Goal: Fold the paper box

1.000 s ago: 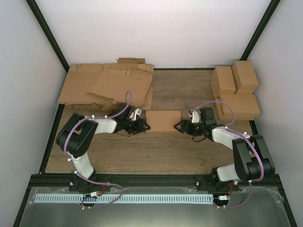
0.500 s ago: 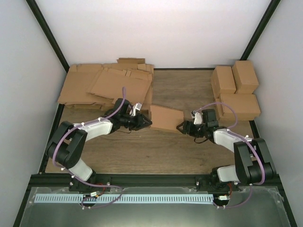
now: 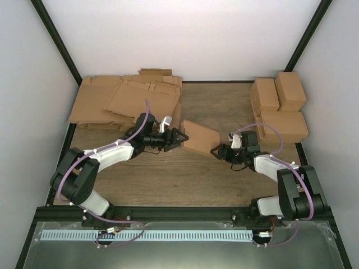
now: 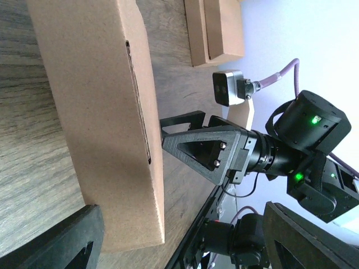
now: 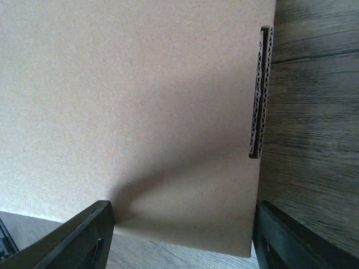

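Note:
The paper box [image 3: 200, 137] is a brown oblong held slanted over the wooden table between my two grippers. My left gripper [image 3: 178, 136] is open at its upper-left end. My right gripper [image 3: 216, 151] holds its lower-right end. In the left wrist view the box [image 4: 95, 112] is on edge with its near end by my left finger [image 4: 53, 241]; the gripper [image 4: 179, 246] gapes wide, and the right gripper [image 4: 205, 147] shows beyond. In the right wrist view the box [image 5: 140, 101] fills the frame, its near end gripped between the fingers of the gripper [image 5: 179, 241].
A pile of flat notched cardboard sheets [image 3: 126, 101] lies at the back left. Several brown boxes [image 3: 280, 106] stand at the back right, also in the left wrist view [image 4: 216, 28]. White walls and a black frame close in the table.
The box has turned from lying square to slanted, its left end swung away from me. My left gripper moved right and farther out with it. My right gripper shifted slightly.

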Controlling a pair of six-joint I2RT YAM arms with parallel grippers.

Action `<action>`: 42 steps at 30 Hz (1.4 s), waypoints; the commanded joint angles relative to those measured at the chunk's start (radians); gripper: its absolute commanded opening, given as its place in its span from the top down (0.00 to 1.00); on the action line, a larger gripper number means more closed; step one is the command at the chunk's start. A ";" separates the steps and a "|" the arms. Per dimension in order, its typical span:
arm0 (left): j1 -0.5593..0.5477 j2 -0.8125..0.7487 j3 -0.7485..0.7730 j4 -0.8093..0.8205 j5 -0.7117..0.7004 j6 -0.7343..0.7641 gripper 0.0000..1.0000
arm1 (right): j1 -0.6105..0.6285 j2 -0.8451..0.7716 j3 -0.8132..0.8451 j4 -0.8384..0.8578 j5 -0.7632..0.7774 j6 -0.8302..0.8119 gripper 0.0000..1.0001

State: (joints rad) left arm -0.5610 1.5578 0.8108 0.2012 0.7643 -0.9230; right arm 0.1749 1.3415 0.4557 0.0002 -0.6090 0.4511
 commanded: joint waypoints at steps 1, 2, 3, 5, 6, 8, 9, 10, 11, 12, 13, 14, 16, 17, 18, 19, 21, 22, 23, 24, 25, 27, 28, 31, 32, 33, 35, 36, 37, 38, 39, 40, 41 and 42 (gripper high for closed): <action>-0.087 0.028 0.028 0.096 0.073 -0.058 0.20 | 0.027 -0.012 -0.012 0.038 -0.116 -0.008 0.31; -0.093 0.025 0.036 0.096 0.072 -0.065 0.20 | 0.028 -0.016 -0.018 0.037 -0.113 -0.008 0.31; -0.100 0.022 0.053 0.093 0.072 -0.070 0.20 | 0.027 -0.021 -0.023 0.039 -0.109 -0.007 0.31; -0.118 0.018 0.080 0.082 0.067 -0.078 0.20 | 0.027 -0.033 -0.040 0.045 -0.103 -0.001 0.30; -0.130 0.016 0.096 0.074 0.062 -0.079 0.20 | 0.027 -0.042 -0.045 0.047 -0.098 0.003 0.29; -0.153 0.012 0.125 0.059 0.051 -0.082 0.20 | 0.027 -0.072 -0.077 0.072 -0.088 0.014 0.29; -0.166 0.013 0.139 0.054 0.047 -0.085 0.20 | 0.027 -0.089 -0.093 0.084 -0.083 0.024 0.29; -0.176 0.011 0.149 0.048 0.039 -0.087 0.20 | 0.027 -0.105 -0.105 0.094 -0.076 0.037 0.29; -0.187 0.009 0.161 0.042 0.033 -0.090 0.20 | 0.027 -0.117 -0.116 0.100 -0.073 0.043 0.29; -0.199 0.007 0.170 0.039 0.029 -0.095 0.20 | 0.027 -0.130 -0.125 0.104 -0.070 0.048 0.29; -0.208 0.007 0.179 0.035 0.026 -0.096 0.20 | 0.025 -0.144 -0.132 0.103 -0.064 0.053 0.29; -0.217 0.008 0.189 0.031 0.022 -0.097 0.20 | 0.026 -0.160 -0.138 0.099 -0.052 0.057 0.29; -0.233 0.012 0.204 0.022 0.014 -0.097 0.20 | 0.026 -0.204 -0.148 0.075 -0.020 0.064 0.28; -0.239 0.015 0.213 0.020 0.014 -0.099 0.20 | 0.026 -0.231 -0.153 0.060 0.002 0.069 0.27; -0.245 0.020 0.219 0.017 0.014 -0.099 0.20 | 0.026 -0.267 -0.161 0.043 0.029 0.075 0.26; -0.251 0.026 0.226 0.017 0.013 -0.098 0.20 | 0.026 -0.306 -0.172 0.027 0.054 0.084 0.25; -0.263 0.037 0.238 0.006 0.011 -0.094 0.20 | 0.026 -0.397 -0.196 -0.003 0.114 0.105 0.22; -0.267 0.044 0.245 -0.006 0.007 -0.085 0.20 | 0.026 -0.442 -0.209 -0.017 0.139 0.112 0.20; -0.271 0.051 0.252 -0.025 -0.002 -0.070 0.20 | 0.025 -0.500 -0.221 -0.030 0.165 0.113 0.20; -0.273 0.056 0.263 -0.053 -0.012 -0.053 0.20 | 0.026 -0.539 -0.230 -0.039 0.181 0.113 0.19; -0.274 0.061 0.273 -0.082 -0.029 -0.031 0.20 | 0.025 -0.570 -0.237 -0.051 0.195 0.114 0.19; -0.275 0.070 0.301 -0.159 -0.058 0.026 0.18 | 0.026 -0.615 -0.250 -0.061 0.214 0.124 0.18; -0.275 0.075 0.320 -0.200 -0.076 0.063 0.17 | 0.025 -0.626 -0.253 -0.062 0.221 0.130 0.18; -0.274 0.093 0.392 -0.333 -0.130 0.183 0.13 | 0.026 -0.625 -0.245 -0.082 0.249 0.141 0.18; -0.274 0.100 0.417 -0.377 -0.152 0.228 0.12 | 0.026 -0.618 -0.243 -0.083 0.248 0.141 0.18; -0.275 0.106 0.435 -0.416 -0.177 0.274 0.11 | 0.026 -0.608 -0.238 -0.087 0.247 0.145 0.18; -0.273 0.120 0.460 -0.473 -0.209 0.339 0.10 | 0.025 -0.594 -0.218 -0.108 0.244 0.149 0.18; -0.274 0.145 0.471 -0.487 -0.229 0.365 0.09 | 0.025 -0.590 -0.176 -0.154 0.248 0.152 0.17; -0.273 0.162 0.468 -0.477 -0.232 0.367 0.09 | 0.025 -0.592 -0.156 -0.175 0.259 0.156 0.17; -0.273 0.178 0.462 -0.465 -0.232 0.368 0.09 | 0.026 -0.594 -0.131 -0.202 0.272 0.156 0.16; -0.272 0.197 0.460 -0.450 -0.233 0.366 0.08 | 0.026 -0.595 -0.108 -0.226 0.286 0.156 0.16; -0.273 0.218 0.459 -0.435 -0.231 0.365 0.08 | 0.025 -0.597 -0.087 -0.238 0.290 0.154 0.16; -0.273 0.237 0.459 -0.420 -0.226 0.361 0.08 | 0.026 -0.595 -0.072 -0.245 0.290 0.153 0.15; -0.274 0.256 0.462 -0.406 -0.223 0.357 0.08 | 0.026 -0.590 -0.051 -0.255 0.296 0.151 0.15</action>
State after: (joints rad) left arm -0.8310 1.7405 1.2663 -0.2123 0.5587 -0.6071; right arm 0.1936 0.7547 0.2928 -0.1959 -0.3557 0.5991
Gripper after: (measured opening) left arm 0.916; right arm 0.844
